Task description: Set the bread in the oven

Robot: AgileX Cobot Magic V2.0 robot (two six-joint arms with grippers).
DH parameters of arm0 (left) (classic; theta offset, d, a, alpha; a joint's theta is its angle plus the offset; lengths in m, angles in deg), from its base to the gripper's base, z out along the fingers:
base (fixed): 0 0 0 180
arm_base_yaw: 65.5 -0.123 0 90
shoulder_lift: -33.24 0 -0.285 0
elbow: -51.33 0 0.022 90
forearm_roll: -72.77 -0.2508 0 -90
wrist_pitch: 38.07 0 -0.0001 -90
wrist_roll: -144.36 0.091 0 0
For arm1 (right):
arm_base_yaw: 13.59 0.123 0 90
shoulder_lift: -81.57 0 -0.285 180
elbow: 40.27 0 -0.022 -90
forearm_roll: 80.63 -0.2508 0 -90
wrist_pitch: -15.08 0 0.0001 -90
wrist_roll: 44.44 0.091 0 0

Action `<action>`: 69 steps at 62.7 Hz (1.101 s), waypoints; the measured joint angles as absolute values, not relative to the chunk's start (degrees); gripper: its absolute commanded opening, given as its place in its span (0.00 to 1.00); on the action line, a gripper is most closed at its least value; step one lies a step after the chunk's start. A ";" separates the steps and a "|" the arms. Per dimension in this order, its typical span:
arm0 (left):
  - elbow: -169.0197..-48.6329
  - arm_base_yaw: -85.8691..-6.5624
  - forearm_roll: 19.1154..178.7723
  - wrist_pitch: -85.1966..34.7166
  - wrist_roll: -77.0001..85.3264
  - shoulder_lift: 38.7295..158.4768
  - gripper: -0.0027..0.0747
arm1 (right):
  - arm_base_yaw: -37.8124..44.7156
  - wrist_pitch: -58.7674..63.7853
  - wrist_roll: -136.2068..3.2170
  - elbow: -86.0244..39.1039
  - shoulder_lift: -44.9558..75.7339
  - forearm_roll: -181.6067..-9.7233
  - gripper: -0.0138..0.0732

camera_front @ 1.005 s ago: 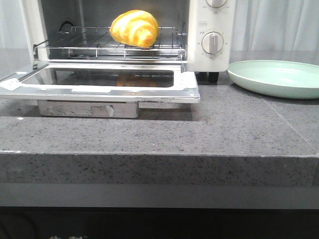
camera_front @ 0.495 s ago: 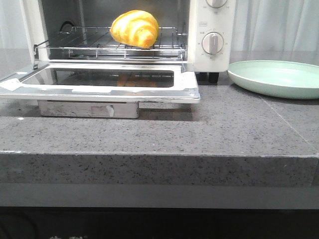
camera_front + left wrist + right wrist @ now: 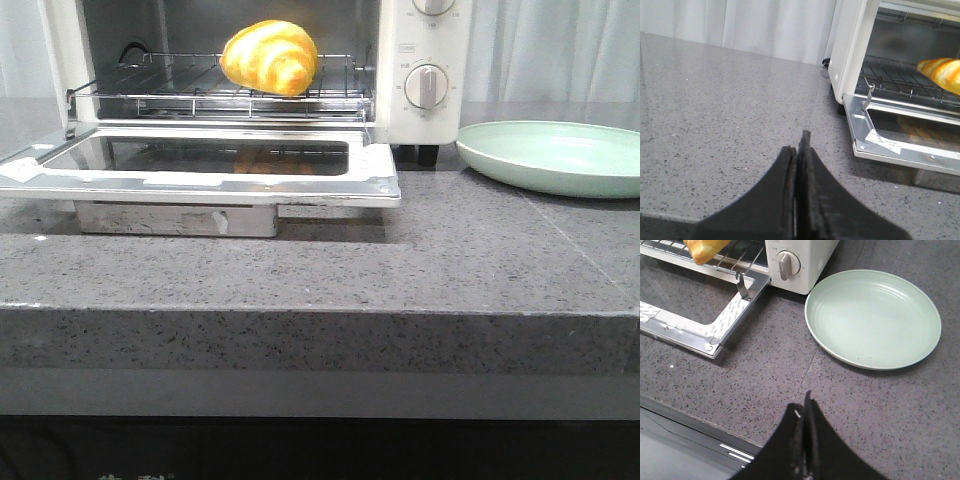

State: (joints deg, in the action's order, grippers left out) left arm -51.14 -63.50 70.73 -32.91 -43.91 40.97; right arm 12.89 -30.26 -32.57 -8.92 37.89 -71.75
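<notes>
The bread point(image 3: 270, 57), a glossy golden roll with orange-brown stripes, lies on the wire rack point(image 3: 200, 88) inside the white oven point(image 3: 425, 60). The oven's glass door point(image 3: 200, 165) hangs open and flat. The bread also shows in the left wrist view point(image 3: 942, 72) and the right wrist view point(image 3: 704, 249). My left gripper point(image 3: 797, 150) is shut and empty over the bare counter, left of the oven. My right gripper point(image 3: 805, 407) is shut and empty near the counter's front edge, below the plate. Neither gripper shows in the front view.
An empty pale green plate point(image 3: 555, 155) sits on the grey speckled counter point(image 3: 400, 270) right of the oven; it also shows in the right wrist view point(image 3: 872, 315). A metal block point(image 3: 175, 218) sits under the open door. White curtains hang behind.
</notes>
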 measured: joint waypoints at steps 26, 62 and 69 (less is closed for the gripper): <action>-51.14 -62.02 70.91 -32.91 -36.72 40.97 0.01 | 12.89 -30.26 -32.57 -8.92 37.89 -71.75 0.08; -51.14 -61.63 70.91 -32.91 -36.59 40.97 0.01 | 12.89 -30.26 -32.57 -8.92 37.89 -71.75 0.08; -51.14 -61.63 70.91 -32.91 -36.59 40.97 0.01 | 12.81 -30.26 -32.57 -8.81 37.89 -71.58 0.08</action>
